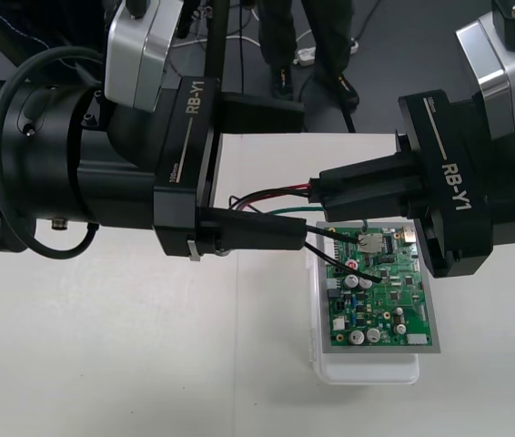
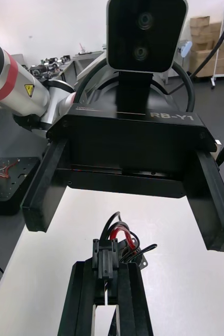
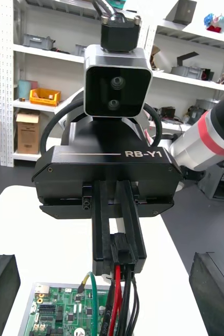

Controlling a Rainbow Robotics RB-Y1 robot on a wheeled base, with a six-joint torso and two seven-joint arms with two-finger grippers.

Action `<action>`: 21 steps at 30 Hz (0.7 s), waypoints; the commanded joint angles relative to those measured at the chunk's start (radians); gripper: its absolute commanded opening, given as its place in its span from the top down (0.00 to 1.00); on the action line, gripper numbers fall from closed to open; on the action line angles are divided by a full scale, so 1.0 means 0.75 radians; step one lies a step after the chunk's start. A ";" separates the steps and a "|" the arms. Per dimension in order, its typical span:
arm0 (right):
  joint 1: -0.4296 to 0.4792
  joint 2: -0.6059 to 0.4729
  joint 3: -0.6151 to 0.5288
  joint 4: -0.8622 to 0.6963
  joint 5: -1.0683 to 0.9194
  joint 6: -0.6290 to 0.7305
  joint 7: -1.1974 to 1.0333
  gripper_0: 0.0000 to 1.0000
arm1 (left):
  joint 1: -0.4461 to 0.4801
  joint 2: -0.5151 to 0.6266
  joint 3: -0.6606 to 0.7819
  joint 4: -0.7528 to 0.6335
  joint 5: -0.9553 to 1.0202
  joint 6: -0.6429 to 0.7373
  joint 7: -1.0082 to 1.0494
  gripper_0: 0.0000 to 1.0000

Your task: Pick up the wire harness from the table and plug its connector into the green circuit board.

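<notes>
Above the far end of the green circuit board [image 1: 387, 305], the right tool [image 1: 317, 193] reaches in from the right with its black fingers [image 1: 367, 187] clenched on the small black plug [image 2: 104, 260] of the harness [image 1: 271, 198], so the harness hangs in the air, clear of the worktop [image 1: 103, 364]. In the left wrist view the right tool [image 3: 119, 262] points down toward the board [image 3: 54, 315], the plug [image 3: 121, 252] pinched at its tip, and the red, black and green wires [image 3: 116, 299] drop from it over the board's near edge. In the front view the wires [image 1: 267, 196] run out from the plug toward the left tool [image 1: 301, 173] and loop back, one dark strand ending over the board's far left corner. The left tool comes in from the left, released, its two fingers [image 1: 257, 232] spread wide on either side of the wires without gripping them. The plug is not in the board. The board sits on its white base [image 1: 367, 369], right of the middle of the worktop
</notes>
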 commanded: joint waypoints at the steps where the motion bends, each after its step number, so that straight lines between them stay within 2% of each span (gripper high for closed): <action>1: -0.027 -0.044 -0.023 -0.036 0.010 0.022 -0.070 1.00 | 0.012 0.043 -0.045 -0.044 -0.012 0.075 -0.011 0.05; 12: -0.054 -0.046 -0.017 -0.036 0.027 0.024 -0.103 1.00 | 0.012 0.041 -0.086 -0.046 -0.020 0.097 -0.011 0.05; 15: -0.060 -0.044 -0.015 -0.036 0.027 0.024 -0.111 1.00 | 0.014 0.041 -0.086 -0.048 -0.018 0.097 -0.011 0.09; 18: -0.062 -0.044 -0.017 -0.036 0.027 0.024 -0.115 1.00 | 0.014 0.039 -0.086 -0.046 -0.018 0.097 -0.011 0.30; 20: -0.062 -0.044 -0.015 -0.036 0.027 0.024 -0.119 1.00 | 0.012 0.039 -0.086 -0.046 -0.018 0.097 -0.009 0.63; 21: -0.064 -0.044 -0.015 -0.036 0.027 0.024 -0.121 1.00 | 0.014 0.039 -0.086 -0.046 -0.018 0.095 -0.007 0.73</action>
